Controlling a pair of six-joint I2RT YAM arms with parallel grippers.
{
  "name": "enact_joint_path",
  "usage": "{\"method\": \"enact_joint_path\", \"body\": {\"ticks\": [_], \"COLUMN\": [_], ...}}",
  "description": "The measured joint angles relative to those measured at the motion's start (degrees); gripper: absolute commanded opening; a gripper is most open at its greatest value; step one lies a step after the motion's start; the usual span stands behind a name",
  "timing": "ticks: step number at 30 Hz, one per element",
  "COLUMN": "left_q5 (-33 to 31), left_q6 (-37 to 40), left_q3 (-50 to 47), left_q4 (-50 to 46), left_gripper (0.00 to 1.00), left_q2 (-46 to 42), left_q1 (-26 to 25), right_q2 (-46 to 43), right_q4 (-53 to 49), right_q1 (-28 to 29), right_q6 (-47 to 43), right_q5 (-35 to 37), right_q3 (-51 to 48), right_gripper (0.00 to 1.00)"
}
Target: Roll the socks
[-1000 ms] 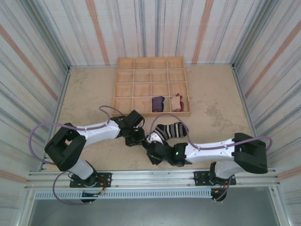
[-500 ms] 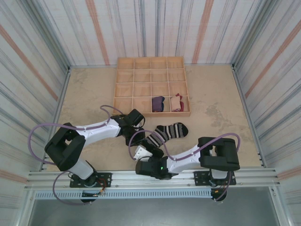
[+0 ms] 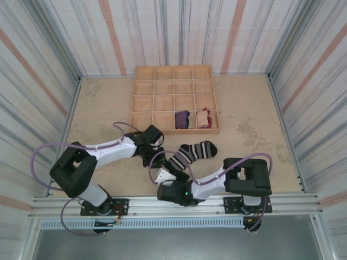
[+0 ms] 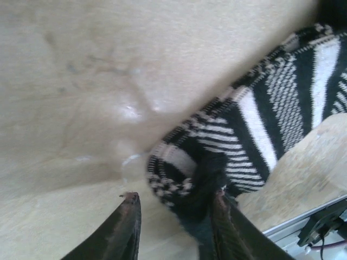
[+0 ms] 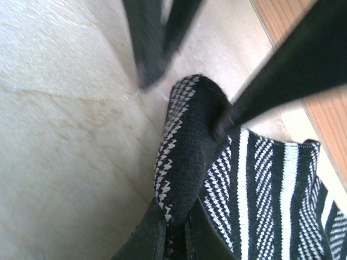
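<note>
Black-and-white sock on tan tabletop, its folded end pinched in the right gripper, left gripper apart, sock end just ahead by one finger.

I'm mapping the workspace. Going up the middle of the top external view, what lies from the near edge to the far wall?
Metal rail → black-and-white striped sock → purple sock in the tray's nearest row → tray's far rim → striped back wall.

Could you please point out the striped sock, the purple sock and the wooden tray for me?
striped sock [image 3: 196, 150], top external view, middle of its striped body.
purple sock [image 3: 182, 118], top external view, its middle.
wooden tray [image 3: 144, 87], top external view, floor of a bare left-column compartment.
</note>
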Motion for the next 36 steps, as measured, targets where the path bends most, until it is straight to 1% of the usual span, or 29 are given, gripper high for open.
{"method": "enact_joint_path", "body": {"ticks": [3,6,10,17,21,25,28,31,36], "left_q5": [0.35,0.52,0.52,0.55,0.52,0.52,0.50,0.50,0.52], "left_q6": [-0.28,-0.39,-0.46,-1.07,-1.40,-1.55,-1.53,-1.55,-1.62], "left_q3": [-1.33,-2.27,-2.99,-3.41,-3.41,-3.41,-3.02,-2.62,-2.36], "left_q4": [0.39,0.61,0.61,0.61,0.63,0.81,0.83,0.87,1.79], "left_gripper": [0.51,0.52,0.53,0.52,0.52,0.51,0.51,0.51,0.51], "left_q2": [-2.29,-5.05,-7.50,-7.78,-7.78,-7.54,-6.58,-5.84,-5.01], "left_q1": [1.36,2.16,2.84,2.93,2.45,1.92,1.60,1.42,0.52], "right_q2": [-2.67,-5.11,-9.38,-16.70,-18.84,-18.97,-17.62,-16.35,-16.11], "right_q4": [2.14,4.61,9.25,21.66,26.29,29.77,33.03,34.42,37.46], "right_q1": [-0.81,-2.14,-4.83,-16.48,-23.45,-30.27,-34.32,-37.07,-40.63], "right_q6": [1.51,3.54,7.69,17.49,23.02,29.29,34.25,38.27,44.41], "right_q5": [-3.15,-7.04,-14.08,-34.71,-45.22,-55.25,-61.44,-66.16,-70.97], "right_q3": [-2.62,-4.94,-9.44,-18.80,-22.53,-24.48,-25.57,-25.66,-28.02], "right_gripper": [0.00,0.00,0.00,0.00,0.00,0.00,0.00,0.00,0.00]}}
